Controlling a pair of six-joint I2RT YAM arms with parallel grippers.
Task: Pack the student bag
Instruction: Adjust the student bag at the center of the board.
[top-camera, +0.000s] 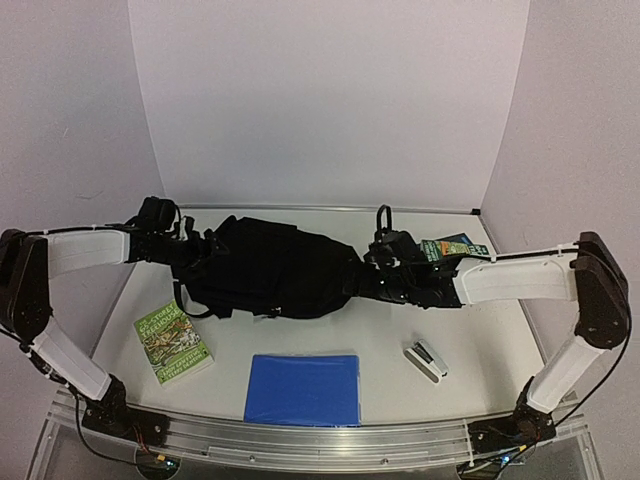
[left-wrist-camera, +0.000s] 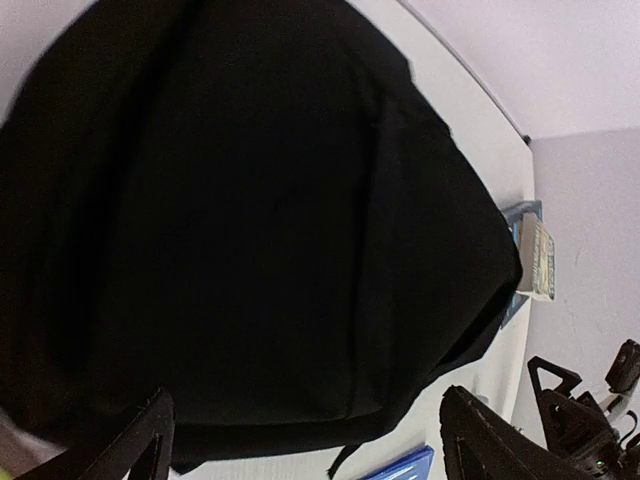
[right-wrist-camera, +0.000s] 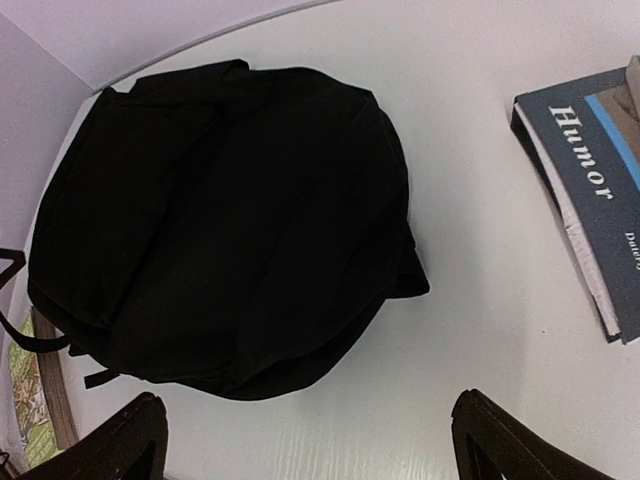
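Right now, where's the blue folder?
Top view: the blue folder lies centred by the near edge, in front of the student bag, between the green book on the left and the stapler on the right.

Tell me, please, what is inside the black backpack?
Its inside is hidden: the backpack lies on the table showing only black outer fabric in every view. Outside it, on the table, lie a green book, a blue folder and a stapler.
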